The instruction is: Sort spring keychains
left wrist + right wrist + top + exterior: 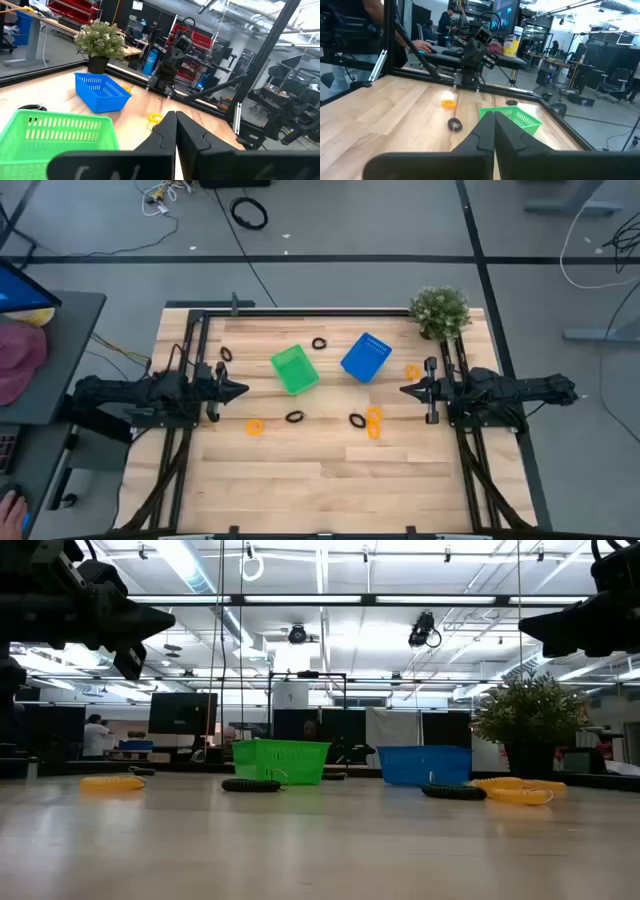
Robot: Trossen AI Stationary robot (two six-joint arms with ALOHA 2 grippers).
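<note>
- The left end effector [240, 390] hovers over the worktop's [330, 470] left side, fingers clenched together and grasping nothing.
- The right end effector [406, 390] hovers over the right side, pointing toward the left one, likewise clenched and empty.
- Between them stand a green basket [294, 369] and a blue basket [365, 357], tilted to one another, near the far edge.
- Black spring keychains [294, 417] lie loose: one by each basket's near side, one between the baskets at the far edge, one far left behind the left arm.
- Orange spring keychains [373, 421]: a pair touching just in front of the right end effector, one at near left, one beside the blue basket.
- A potted plant [440, 311] stands at the far right corner, behind the right arm.
- Nothing lies between either end effector and the nearest keychains.
</note>
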